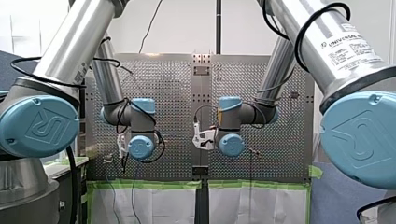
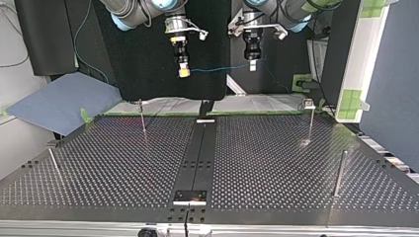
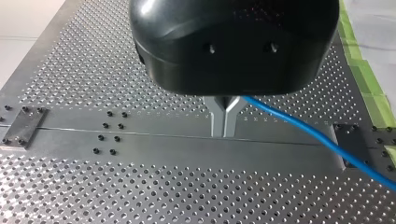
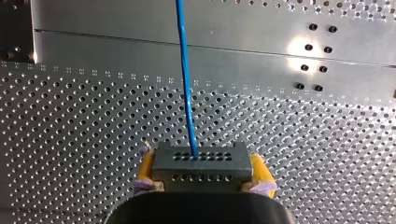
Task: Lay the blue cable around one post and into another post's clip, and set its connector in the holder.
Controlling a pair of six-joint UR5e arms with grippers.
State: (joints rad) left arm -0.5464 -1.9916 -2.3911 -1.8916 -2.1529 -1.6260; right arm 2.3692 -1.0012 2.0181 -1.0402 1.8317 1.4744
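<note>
In the right wrist view my right gripper (image 4: 201,169), with yellow pads, is shut on a dark grey connector (image 4: 201,158) with rows of small holes. The blue cable (image 4: 186,84) runs straight ahead from the connector over the perforated table. In the left wrist view my left gripper (image 3: 224,132) has its metal fingers shut on the blue cable (image 3: 317,140), which trails off to one side. In the top view both grippers hang high above the table's far edge, my right gripper (image 2: 184,72) at the left and my left gripper (image 2: 252,66) at the right. The cable (image 2: 217,69) stretches between them.
Thin posts stand on the table (image 2: 267,163) in the top view: one far left (image 2: 142,117), one far right with a clip on top (image 2: 310,121), one near right (image 2: 340,173), one near left (image 2: 53,163). A small plate (image 2: 189,196) sits on the dark centre strip near the front.
</note>
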